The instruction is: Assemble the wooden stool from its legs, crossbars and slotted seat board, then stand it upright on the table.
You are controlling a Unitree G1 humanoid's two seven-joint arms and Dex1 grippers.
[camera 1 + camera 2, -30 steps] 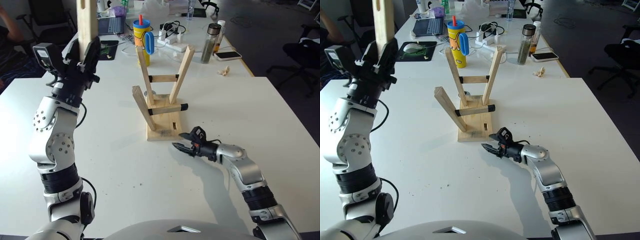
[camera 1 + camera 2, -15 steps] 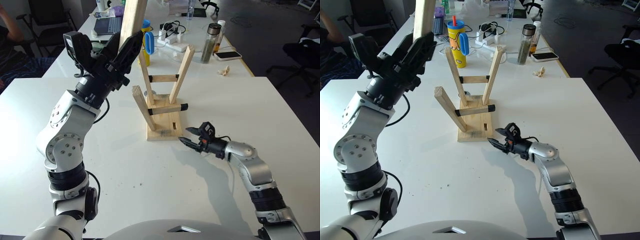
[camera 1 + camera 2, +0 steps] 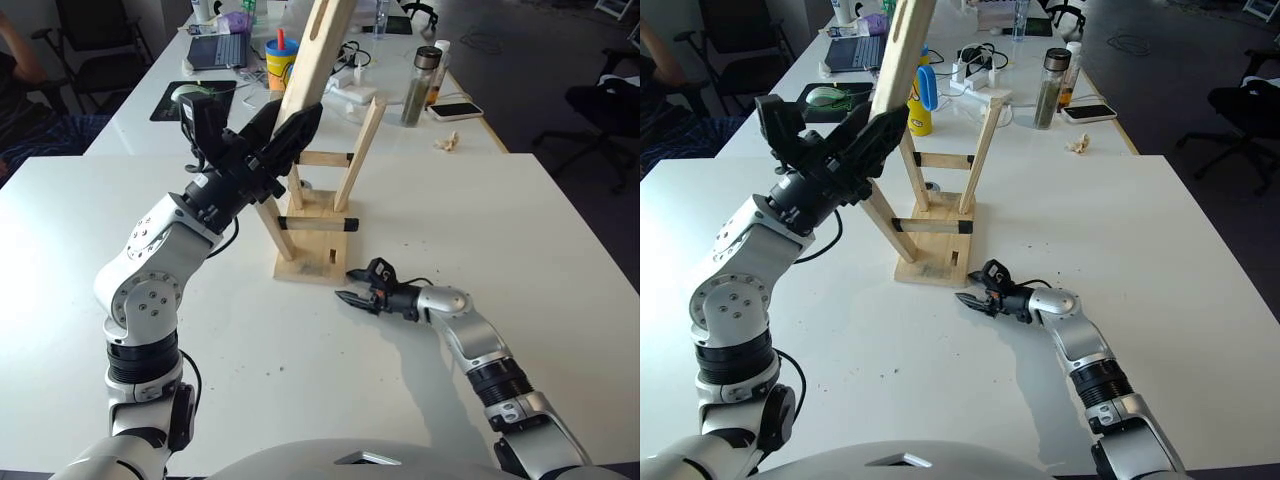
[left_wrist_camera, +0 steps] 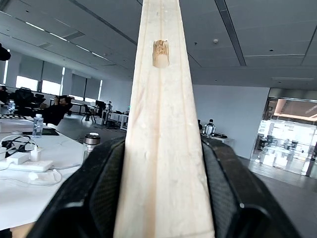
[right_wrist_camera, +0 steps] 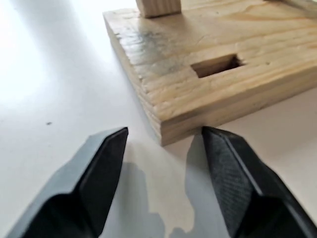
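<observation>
Just off the near right corner of the seat board (image 3: 300, 268) we see the right gripper (image 3: 346, 286) lying low over the white table (image 3: 560, 250). Its two dark fingers (image 5: 101, 168) are spread apart with nothing between them, and the board's corner sits just beyond their tips, untouched. Above the board's left side the left gripper (image 3: 290, 125) is clamped on a loose wooden leg (image 3: 318, 45). This leg rises tilted out of the black jaws, its top leaning away from us over the board. It is a pale, square-cut stick with an oblong slot (image 4: 160, 52) in its upper part.

The board itself lies flat on the table. It is a thick slab of light wood with plain grain, some grey scuffing on its face and a small rectangular mortise (image 5: 216, 65) near the right gripper's side. The stool is upside down, its legs pointing upward. A right-hand leg (image 3: 363, 150) leans outward, and a left-hand leg (image 3: 274, 222) slants up from the board, partly behind the left gripper. An upper crossbar with dark ends joins two legs, and a lower one is fixed to one leg, its right end free. Well beyond the board stand a yellow cup (image 3: 278, 65) and a dark bottle (image 3: 423, 85)
</observation>
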